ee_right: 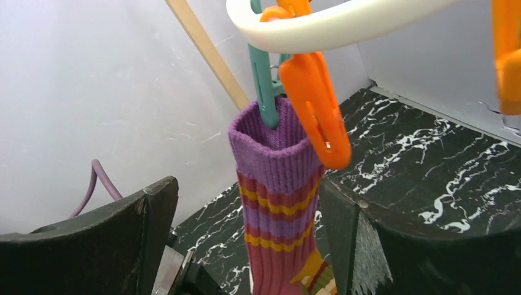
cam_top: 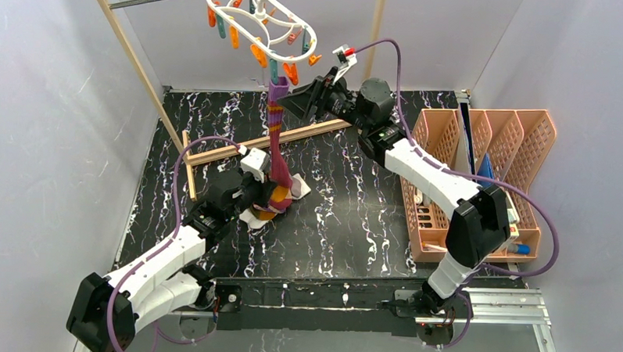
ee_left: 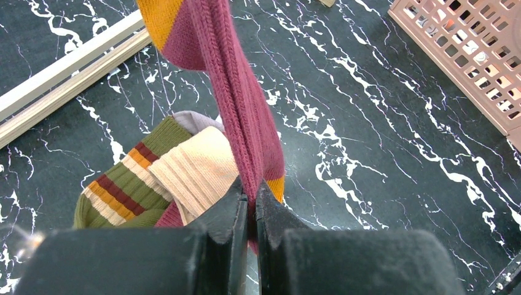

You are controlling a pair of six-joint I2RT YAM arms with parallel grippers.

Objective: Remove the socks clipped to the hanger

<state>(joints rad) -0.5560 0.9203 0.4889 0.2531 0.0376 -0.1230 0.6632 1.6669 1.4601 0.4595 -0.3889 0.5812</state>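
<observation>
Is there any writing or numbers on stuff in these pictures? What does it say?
No words or numbers can be read in any view.
The striped sock, the hanger and its pegs carry no writing.
The things in the orange basket are too small to tell.

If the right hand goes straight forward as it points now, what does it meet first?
Most likely the purple cuff of the striped sock, hanging from the teal peg between its open fingers.

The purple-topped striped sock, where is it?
Top view, centre back: the sock hangs from a teal peg on the white hanger, its lower end pinched by the left gripper by the sock pile, the open right gripper flanking its cuff.
</observation>
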